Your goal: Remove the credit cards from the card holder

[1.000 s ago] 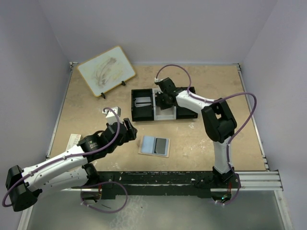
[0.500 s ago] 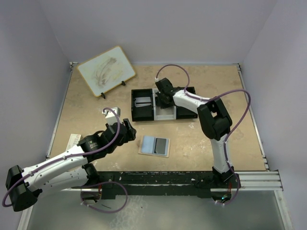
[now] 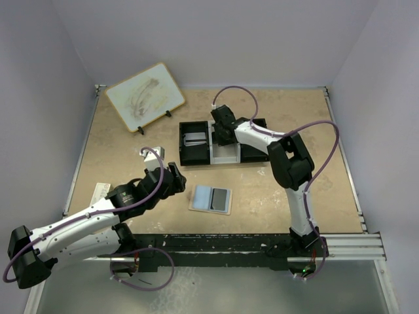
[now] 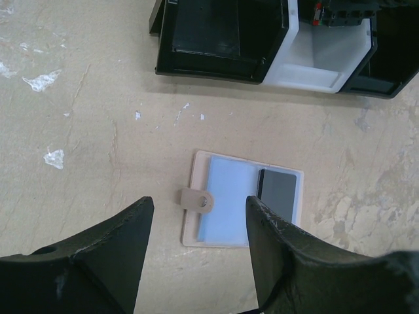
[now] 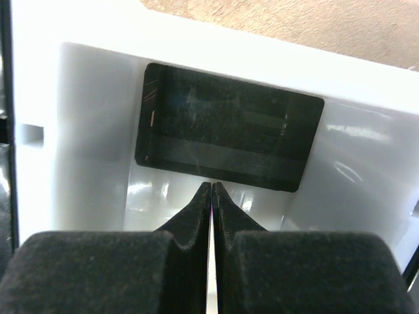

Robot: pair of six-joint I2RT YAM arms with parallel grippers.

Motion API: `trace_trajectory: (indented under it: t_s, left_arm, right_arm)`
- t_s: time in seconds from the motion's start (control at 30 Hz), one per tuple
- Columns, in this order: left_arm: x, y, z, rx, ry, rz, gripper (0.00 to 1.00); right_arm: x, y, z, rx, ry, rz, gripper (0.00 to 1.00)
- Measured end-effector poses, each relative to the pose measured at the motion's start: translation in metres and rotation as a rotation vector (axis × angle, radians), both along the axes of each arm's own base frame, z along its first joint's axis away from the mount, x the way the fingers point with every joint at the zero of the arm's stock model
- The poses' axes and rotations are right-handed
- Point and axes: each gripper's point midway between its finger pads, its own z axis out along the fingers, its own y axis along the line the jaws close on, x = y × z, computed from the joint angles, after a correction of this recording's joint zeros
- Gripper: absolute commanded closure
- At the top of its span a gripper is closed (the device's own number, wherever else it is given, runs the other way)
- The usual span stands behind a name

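Over the tray's white middle compartment (image 5: 78,98), the right gripper (image 5: 211,190) has shifted slightly rearward, with its jaws pressed together and empty. Beneath it lies a flat, glossy loose dark card (image 5: 229,135), long axis crosswise. The left gripper (image 4: 196,209), spread, hovers left of the open pale-blue card holder (image 4: 226,196) on the tabletop. A second dark card (image 4: 278,193) fills its right half, long axis near-to-far.

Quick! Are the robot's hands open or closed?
Left gripper: open, empty.
Right gripper: shut, holding nothing, beside the dark credit card.

Tan tabletop (image 3: 118,150): whiteboard (image 3: 145,96) upper left, tray (image 3: 194,157) centre, open card holder (image 3: 211,198) below centre, red-and-white box (image 3: 101,192) left edge.
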Motion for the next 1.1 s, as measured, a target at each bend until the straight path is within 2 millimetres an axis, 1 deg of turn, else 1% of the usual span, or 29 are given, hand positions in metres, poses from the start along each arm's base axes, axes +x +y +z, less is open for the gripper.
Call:
trace_trajectory:
  t_s: [0.1, 0.13, 0.2, 0.27, 0.37, 0.43, 0.47, 0.5, 0.53, 0.57, 0.6, 0.7, 0.73, 0.77, 0.8, 0.87, 0.93, 1.0, 1.1]
  left_arm:
    - [-0.001, -0.004, 0.001, -0.014, 0.002, -0.019, 0.43]
    - [-0.001, -0.007, 0.002, -0.023, 0.001, -0.029, 0.43]
    - [-0.001, -0.015, 0.005, -0.047, -0.003, -0.054, 0.43]
    - [0.0, -0.026, 0.008, -0.078, -0.005, -0.088, 0.43]
    - [0.001, -0.044, 0.008, -0.116, 0.004, -0.137, 0.43]
    - [0.002, -0.056, 0.003, -0.125, 0.017, -0.17, 0.43]
    - [0.002, -0.06, -0.001, -0.118, 0.025, -0.184, 0.43]
    - [0.003, -0.063, -0.006, -0.105, 0.033, -0.193, 0.42]
    - [0.004, -0.064, -0.01, -0.094, 0.038, -0.197, 0.41]
    - [0.005, -0.065, -0.014, -0.074, 0.041, -0.205, 0.4]
    - [0.007, -0.065, -0.018, -0.056, 0.041, -0.21, 0.4]
    - [0.016, -0.071, -0.03, 0.015, 0.052, -0.244, 0.42]
    - [0.022, -0.08, -0.034, 0.041, 0.063, -0.275, 0.44]
    - [0.023, -0.081, -0.034, 0.042, 0.064, -0.274, 0.46]
    - [0.026, -0.09, -0.037, 0.04, 0.068, -0.299, 0.47]
    - [0.026, -0.102, -0.041, 0.009, 0.075, -0.337, 0.48]
    - [0.022, -0.11, -0.045, -0.045, 0.073, -0.365, 0.48]
    - [0.015, -0.113, -0.054, -0.088, 0.079, -0.38, 0.49]
    - [0.0, -0.108, -0.076, -0.136, 0.117, -0.389, 0.49]
  right_arm:
    - [-0.004, 0.002, 0.005, 0.019, 0.003, 0.012, 0.81]
    - [-0.009, 0.001, 0.01, 0.027, 0.002, 0.017, 0.78]
    - [-0.019, -0.002, 0.027, 0.051, -0.007, 0.023, 0.76]
    - [-0.027, -0.004, 0.055, 0.09, -0.048, 0.027, 0.73]
    - [-0.041, -0.006, 0.108, 0.195, -0.139, 0.033, 0.7]
    - [-0.055, -0.006, 0.132, 0.278, -0.185, 0.044, 0.69]
    - [-0.068, -0.007, 0.14, 0.331, -0.196, 0.05, 0.68]
    - [-0.078, -0.008, 0.142, 0.365, -0.196, 0.054, 0.68]
    - [-0.09, -0.008, 0.141, 0.405, -0.187, 0.06, 0.68]
    - [-0.108, -0.009, 0.133, 0.446, -0.161, 0.065, 0.68]
    - [-0.121, -0.01, 0.124, 0.47, -0.133, 0.067, 0.67]
    - [-0.174, -0.009, 0.079, 0.527, 0.011, 0.074, 0.66]
    - [-0.191, -0.008, 0.065, 0.539, 0.061, 0.075, 0.66]
    - [-0.204, -0.008, 0.055, 0.549, 0.098, 0.078, 0.67]
    - [-0.221, -0.007, 0.045, 0.57, 0.139, 0.082, 0.68]
    - [-0.241, -0.006, 0.037, 0.605, 0.179, 0.089, 0.69]
    - [-0.253, -0.005, 0.036, 0.654, 0.189, 0.094, 0.69]
    - [-0.257, -0.004, 0.038, 0.698, 0.179, 0.094, 0.69]
    - [-0.261, -0.001, 0.037, 0.758, 0.168, 0.101, 0.7]
